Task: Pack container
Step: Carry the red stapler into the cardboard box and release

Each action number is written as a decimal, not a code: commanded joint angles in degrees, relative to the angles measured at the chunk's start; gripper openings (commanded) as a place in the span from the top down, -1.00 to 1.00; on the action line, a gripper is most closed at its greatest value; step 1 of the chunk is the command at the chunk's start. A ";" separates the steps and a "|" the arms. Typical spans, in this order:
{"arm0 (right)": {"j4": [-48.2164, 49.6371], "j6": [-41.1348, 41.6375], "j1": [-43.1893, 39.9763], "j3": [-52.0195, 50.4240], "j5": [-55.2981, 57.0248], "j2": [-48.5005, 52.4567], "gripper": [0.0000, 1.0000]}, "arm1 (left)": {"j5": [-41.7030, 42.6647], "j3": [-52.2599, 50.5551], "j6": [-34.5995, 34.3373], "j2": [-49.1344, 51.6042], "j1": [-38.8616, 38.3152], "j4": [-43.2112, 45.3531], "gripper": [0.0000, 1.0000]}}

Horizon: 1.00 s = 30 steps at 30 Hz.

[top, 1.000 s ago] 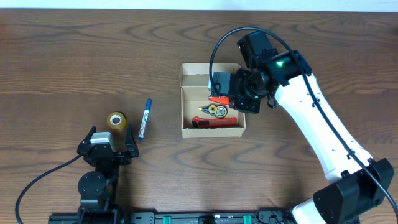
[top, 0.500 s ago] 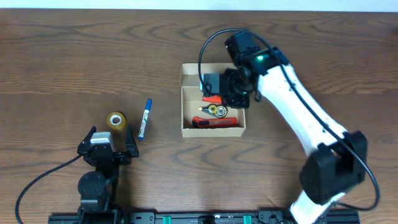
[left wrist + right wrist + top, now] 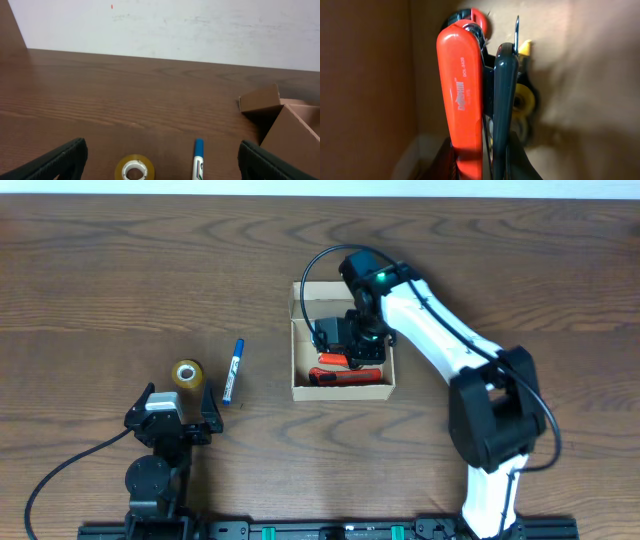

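**Wooden table, right arm down in the box**

Between the jaws of the right gripper (image 3: 485, 166) sits an orange-red stapler (image 3: 462, 90) with a dark grey lower arm, turned on its side. The jaws look clenched on its rear end, though only their dark tips show at the bottom edge of the wrist view. Just right of the stapler's middle lies a yellow-and-black round item (image 3: 526, 100), too blurred to name. Tan cardboard closes in on both sides. This is the inside of the container (image 3: 296, 365), a small tan box that stands near the middle of the table (image 3: 120, 270) with its flap folded back on the far side. From overhead, the right wrist covers most of the box's middle. A long red tool (image 3: 345, 376) lies along the near wall inside, beside the gripper.

The left gripper (image 3: 172, 404) rests at the near left edge of the table. Its jaws are spread wide and hold nothing. Just ahead of it stands a roll of yellowish tape (image 3: 187, 373). A blue-capped marker (image 3: 233, 370) lies beside the tape, between the roll and the box and apart from both. A white wall (image 3: 200, 25) runs behind the table.
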 commanded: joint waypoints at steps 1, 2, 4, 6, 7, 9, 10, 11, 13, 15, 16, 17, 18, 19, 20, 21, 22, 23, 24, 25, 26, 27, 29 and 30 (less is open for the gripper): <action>0.48 -0.83 0.50 0.98 -0.70 3.45 0.98 | 0.22 -1.14 -0.28 0.04 -0.11 -1.14 -0.90; 0.55 -0.83 0.50 0.98 -0.70 4.00 0.98 | 0.22 -1.14 -0.26 0.04 -0.11 -1.14 -0.91; 0.68 -0.83 0.50 0.98 -0.70 4.55 0.98 | 0.22 -1.14 -0.26 0.04 -0.11 -1.14 -0.90; 0.94 -0.81 0.55 0.98 -0.68 4.55 0.98 | 0.22 -1.14 -0.26 0.04 -0.11 -1.14 -0.90; 1.27 -0.48 0.55 0.98 -0.68 4.52 0.97 | 0.22 -1.14 -0.26 0.04 -0.11 -1.16 -0.90; 1.88 0.48 0.52 0.98 -0.63 4.52 0.91 | 0.22 -1.14 -0.26 0.04 -0.11 -1.16 -0.90; 2.01 0.81 0.50 0.98 -0.63 4.52 0.79 | 0.22 -1.14 -0.26 0.04 -0.11 -1.18 -0.90; 2.05 1.05 0.50 0.98 -0.68 4.52 0.63 | 0.22 -1.14 -0.26 0.04 -0.11 -1.22 -0.90; 2.08 1.33 0.52 0.98 -0.66 4.52 0.49 | 0.24 -1.14 -0.26 0.04 -0.11 -1.42 -0.90; 2.19 1.36 0.57 1.01 -0.70 4.50 0.46 | 0.24 -1.14 -0.26 0.04 -0.11 -1.84 -0.91; 2.21 1.40 0.55 1.01 -0.90 4.46 0.45 | 0.24 -1.14 -0.26 0.04 -0.11 -1.97 -0.90; 2.29 1.79 0.55 1.01 -1.01 4.22 0.43 | 0.24 -1.14 -0.26 0.04 -0.11 -2.27 -0.90; 2.32 2.03 0.55 1.05 -1.11 3.85 0.42 | 0.22 -1.14 -0.26 0.04 -0.11 -2.84 -0.90; 2.36 2.19 0.55 1.07 -1.14 3.21 0.38 | 0.22 -1.14 -0.24 0.04 -0.11 -2.84 -0.90; 2.45 2.19 0.55 1.11 -1.14 2.47 0.35 | 0.22 -1.14 -0.26 0.07 -0.11 -2.84 -0.90; 2.73 2.19 0.55 1.11 -1.14 1.51 0.34 | 0.20 -1.14 -0.26 0.04 -0.11 -2.84 -0.90; 3.04 2.21 0.55 1.14 -1.18 0.48 0.34 | 0.22 -1.14 -0.26 0.07 -0.11 -2.84 -0.90; 3.17 2.19 0.55 1.27 -1.25 -0.68 0.26 | 0.22 -1.14 -0.26 0.04 -0.11 -2.82 -0.91; 3.23 2.19 0.55 1.51 -1.49 -2.14 0.26 | 0.22 -1.14 -0.26 0.04 -0.11 -2.82 -0.90; 3.26 2.21 0.55 1.73 -1.99 -3.50 0.25 | 0.20 -1.14 -0.24 0.04 -0.11 -2.84 -0.90; 3.32 2.21 0.42 1.86 -2.56 -4.94 0.25 | 0.20 -1.14 -0.26 0.04 -0.11 -2.82 -0.90; 3.34 2.38 0.26 1.90 -3.04 -6.49 0.15 | 0.22 -1.14 -0.28 0.04 -0.11 -2.80 -0.90; 3.48 5.05 -0.26 1.95 -3.23 -9.46 -0.01 | 0.22 -1.14 -1.68 0.04 -0.11 -2.80 -0.91; 3.45 7.04 -0.61 1.95 -3.21 -11.17 -0.06 | 0.22 -1.05 -3.08 0.04 -0.11 -2.80 -0.90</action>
